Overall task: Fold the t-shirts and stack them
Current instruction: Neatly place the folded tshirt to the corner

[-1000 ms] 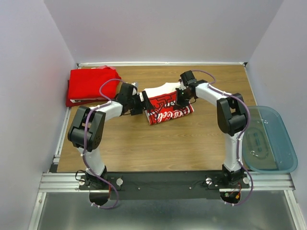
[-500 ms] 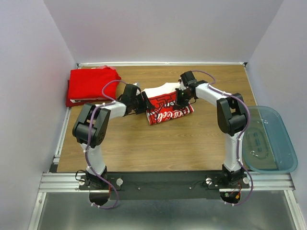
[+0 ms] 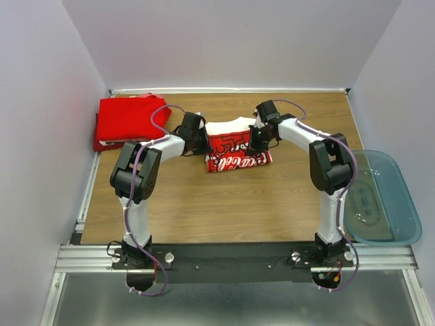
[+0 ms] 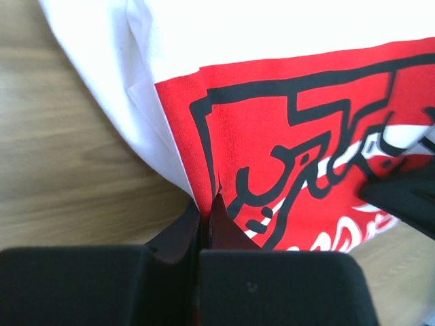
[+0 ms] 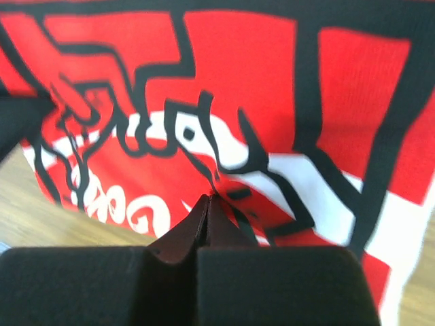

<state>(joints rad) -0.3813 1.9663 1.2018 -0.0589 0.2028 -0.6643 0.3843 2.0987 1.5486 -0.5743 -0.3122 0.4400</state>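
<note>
The white t-shirt with the red-and-white Coca-Cola print (image 3: 236, 148) lies partly folded at the middle of the wooden table (image 3: 224, 204). My left gripper (image 3: 200, 141) is at its left edge, and the left wrist view shows the jaws shut on the cloth's edge (image 4: 207, 204). At the shirt's right side, my right gripper (image 3: 257, 141) is shut on a pinch of the printed cloth (image 5: 209, 199). The plain red t-shirt (image 3: 129, 121) lies folded at the back left, apart from both grippers.
A translucent blue plastic tub (image 3: 378, 197) sits off the table's right edge. Walls close in the left, back and right sides. A metal rail (image 3: 238, 257) with both arm bases runs along the near edge.
My left gripper has moved down onto the white shirt's left edge and shut on it. The shirt's printed part has shifted and now lies straighter. The right arm has barely moved.
</note>
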